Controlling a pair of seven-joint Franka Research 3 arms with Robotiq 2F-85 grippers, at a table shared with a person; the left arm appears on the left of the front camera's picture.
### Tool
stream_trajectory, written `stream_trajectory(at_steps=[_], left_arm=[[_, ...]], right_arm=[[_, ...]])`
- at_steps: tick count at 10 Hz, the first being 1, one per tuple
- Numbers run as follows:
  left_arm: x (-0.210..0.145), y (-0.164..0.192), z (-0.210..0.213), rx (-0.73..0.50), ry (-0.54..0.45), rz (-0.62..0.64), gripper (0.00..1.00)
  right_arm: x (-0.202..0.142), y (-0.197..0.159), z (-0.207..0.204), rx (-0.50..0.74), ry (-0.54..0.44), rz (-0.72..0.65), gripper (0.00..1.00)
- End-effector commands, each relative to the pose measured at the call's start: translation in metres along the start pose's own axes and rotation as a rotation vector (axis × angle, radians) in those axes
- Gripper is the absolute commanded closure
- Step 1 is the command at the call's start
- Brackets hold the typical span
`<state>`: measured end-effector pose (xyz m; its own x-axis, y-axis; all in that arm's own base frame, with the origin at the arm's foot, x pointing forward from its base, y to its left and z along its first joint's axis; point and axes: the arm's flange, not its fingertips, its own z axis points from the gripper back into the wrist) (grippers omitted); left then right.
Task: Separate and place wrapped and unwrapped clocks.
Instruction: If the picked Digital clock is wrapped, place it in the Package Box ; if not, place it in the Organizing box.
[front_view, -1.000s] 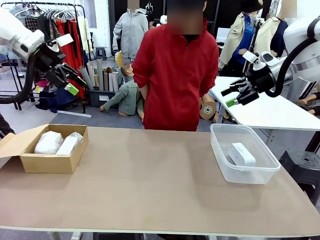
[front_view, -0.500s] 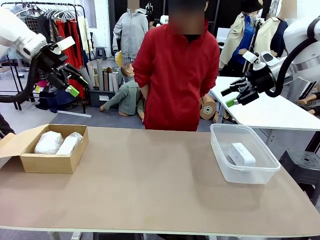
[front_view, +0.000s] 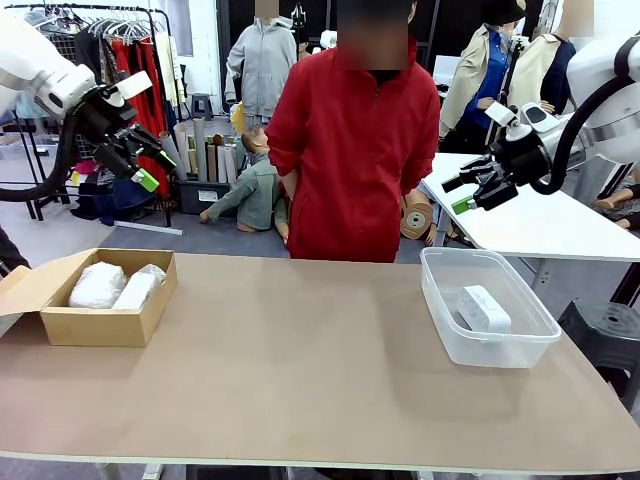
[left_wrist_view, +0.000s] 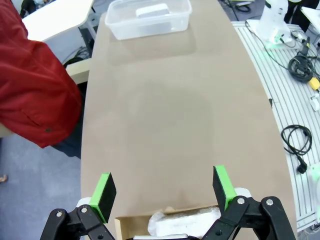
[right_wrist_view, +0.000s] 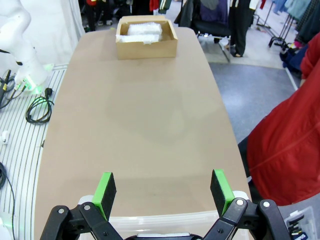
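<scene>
- Broadly, a wide bare stretch of the brown table (front_view: 300, 370) is seen across the middle of the front frame, with things set only at its two ends.
- At the left edge, an open cardboard box (front_view: 95, 312) is placed; two wrapped clocks (front_view: 115, 285) are laid side by side in it, white and oblong under crinkly clear wrap.
- At the right edge, a clear plastic tub (front_view: 487, 345) is set close to the table's side; one unwrapped clock (front_view: 484, 308), a smooth white block, is lying on its floor.
- The far edge is occupied at centre by a person in a red jacket (front_view: 350, 150).
- The left gripper (front_view: 150, 170) is held high in the upper left, above and behind the box, jaws spread wide and holding nothing.
- The right gripper (front_view: 462, 195) is held in the upper right, above the tub's far side, jaws likewise wide and holding nothing.
</scene>
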<state>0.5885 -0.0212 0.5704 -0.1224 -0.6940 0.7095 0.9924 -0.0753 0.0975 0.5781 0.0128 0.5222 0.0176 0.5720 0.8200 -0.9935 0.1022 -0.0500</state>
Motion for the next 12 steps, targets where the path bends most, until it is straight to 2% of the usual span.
stream_trajectory(at_steps=[1, 12], left_arm=[[0.0006, 0.0001, -0.0004, 0.000, -0.001, -0.009, 0.00], [0.0006, 0.0001, -0.0004, 0.000, -0.001, -0.009, 0.00]], right_arm=[[0.0017, 0.0007, 0.0009, -0.006, -0.003, 0.013, 0.00], [0.0017, 0.0007, 0.0009, -0.006, -0.003, 0.013, 0.00]])
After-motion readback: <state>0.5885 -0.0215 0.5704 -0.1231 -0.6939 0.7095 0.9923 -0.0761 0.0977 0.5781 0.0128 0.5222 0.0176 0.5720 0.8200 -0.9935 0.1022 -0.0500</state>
